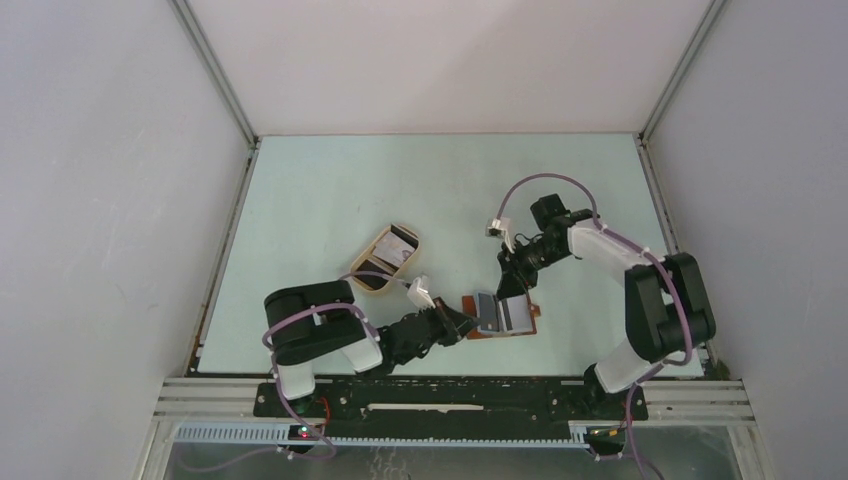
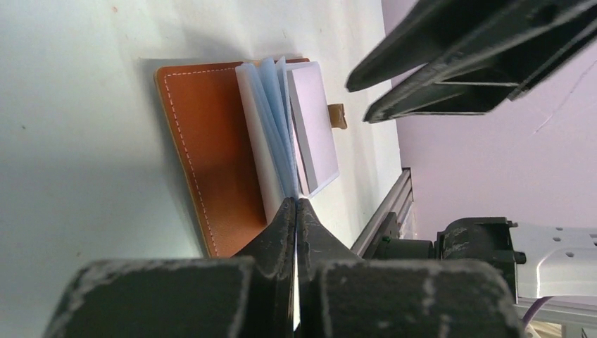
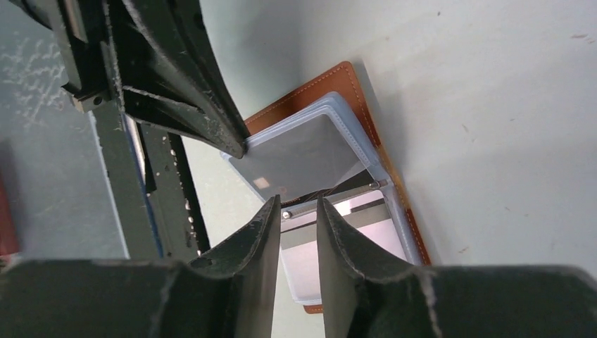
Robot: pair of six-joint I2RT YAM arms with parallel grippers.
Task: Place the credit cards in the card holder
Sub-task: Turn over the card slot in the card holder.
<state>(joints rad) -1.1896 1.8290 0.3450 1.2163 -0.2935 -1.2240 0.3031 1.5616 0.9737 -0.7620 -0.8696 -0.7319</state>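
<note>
Top external: we saw the card holder (image 1: 505, 317) open by the near edge of the desk (image 1: 350, 185), left gripper (image 1: 468, 325) clenched on its sleeve (image 2: 271, 134); whether the right gripper (image 1: 515, 290) gripped anything, we couldn't tell.

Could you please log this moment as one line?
phase: loading card holder | left claw: shut on a sleeve | right claw: over holder, grip unclear | tray: holds cards

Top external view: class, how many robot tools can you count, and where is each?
2. The left tool is at the card holder's left edge; the right tool is over its far edge.
</note>
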